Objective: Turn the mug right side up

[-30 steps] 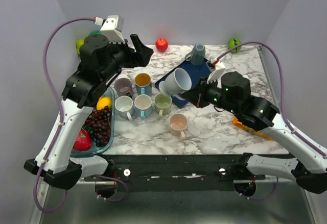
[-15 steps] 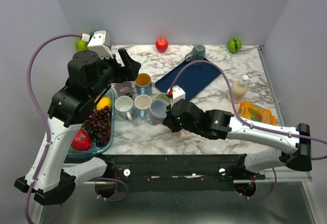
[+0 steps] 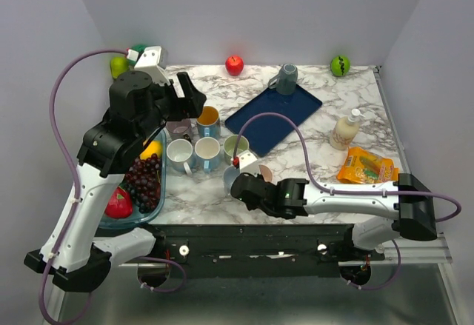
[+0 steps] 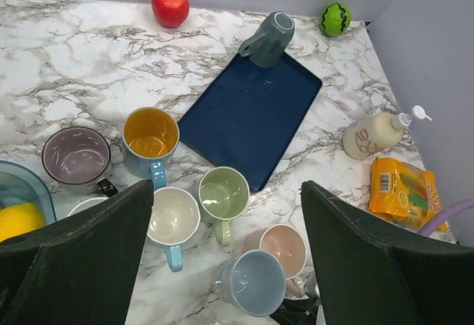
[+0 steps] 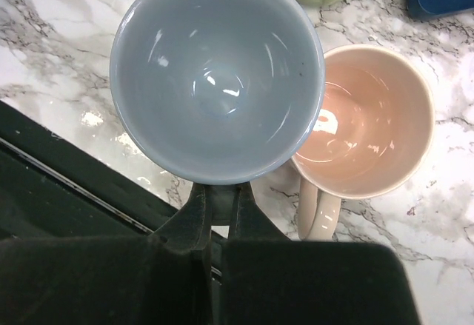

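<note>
A light blue mug [image 5: 215,81] hangs mouth up and a little tilted, low over the marble at the table's front, right beside a pink mug [image 5: 366,125]. My right gripper [image 5: 220,195] is shut on its handle from the near side. In the top view the wrist covers most of the blue mug [image 3: 229,179], and the right gripper [image 3: 238,184] sits close to the front edge. From the left wrist view the blue mug [image 4: 252,284] shows below, between the spread fingers. My left gripper [image 3: 189,92] is open, high above the cluster of mugs, holding nothing.
Upright mugs stand together: green [image 4: 222,194], white [image 4: 172,216], yellow-lined blue [image 4: 150,134], purple [image 4: 75,155]. A dark mug [image 4: 270,38] lies upside down on the navy tray's [image 4: 248,118] far corner. A fruit bowl [image 3: 111,218] is left; a soap bottle [image 3: 345,130] and orange packet [image 3: 366,168] right.
My right arm swung from above the tray down to the table's front, carrying the blue mug and turning its mouth from sideways to upward. The left arm shifted slightly.
</note>
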Robot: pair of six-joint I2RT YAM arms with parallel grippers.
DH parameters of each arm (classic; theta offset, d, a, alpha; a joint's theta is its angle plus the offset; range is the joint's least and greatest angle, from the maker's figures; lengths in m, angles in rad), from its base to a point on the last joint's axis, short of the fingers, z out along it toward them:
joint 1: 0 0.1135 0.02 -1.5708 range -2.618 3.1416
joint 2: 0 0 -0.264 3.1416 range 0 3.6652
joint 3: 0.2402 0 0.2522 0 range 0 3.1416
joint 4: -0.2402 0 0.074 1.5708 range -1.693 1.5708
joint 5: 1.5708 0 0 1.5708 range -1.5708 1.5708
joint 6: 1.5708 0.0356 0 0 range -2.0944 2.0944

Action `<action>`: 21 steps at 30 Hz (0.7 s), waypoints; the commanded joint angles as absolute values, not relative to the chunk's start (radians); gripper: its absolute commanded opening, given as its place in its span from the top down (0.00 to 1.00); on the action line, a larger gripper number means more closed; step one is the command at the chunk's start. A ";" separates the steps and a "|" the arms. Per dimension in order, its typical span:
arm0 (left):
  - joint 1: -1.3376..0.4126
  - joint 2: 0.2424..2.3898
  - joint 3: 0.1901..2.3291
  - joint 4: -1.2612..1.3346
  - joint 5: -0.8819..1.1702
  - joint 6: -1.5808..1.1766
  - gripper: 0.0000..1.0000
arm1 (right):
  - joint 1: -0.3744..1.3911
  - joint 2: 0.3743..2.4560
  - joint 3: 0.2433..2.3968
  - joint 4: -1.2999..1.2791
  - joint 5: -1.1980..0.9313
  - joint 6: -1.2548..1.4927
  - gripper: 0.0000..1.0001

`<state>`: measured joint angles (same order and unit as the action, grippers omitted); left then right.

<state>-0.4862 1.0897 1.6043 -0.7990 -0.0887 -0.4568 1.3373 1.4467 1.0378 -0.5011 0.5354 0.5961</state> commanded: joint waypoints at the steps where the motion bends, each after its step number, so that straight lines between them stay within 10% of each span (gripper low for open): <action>1: -0.483 1.095 1.588 -0.801 -0.112 -0.457 0.12 | 1.348 1.456 1.000 -0.347 0.604 0.601 0.99; 11: -0.485 1.134 1.598 -0.802 -0.109 -0.445 0.11 | 1.367 1.589 1.026 -0.328 0.592 0.618 0.98; 21: -0.485 1.193 1.624 -0.773 -0.077 -0.440 0.09 | 1.370 1.488 1.081 -0.445 0.532 0.667 0.28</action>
<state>-0.4862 1.1625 1.5936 -0.8024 -0.0895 -0.4519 1.3624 1.5635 1.0462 -0.4084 0.5457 0.6430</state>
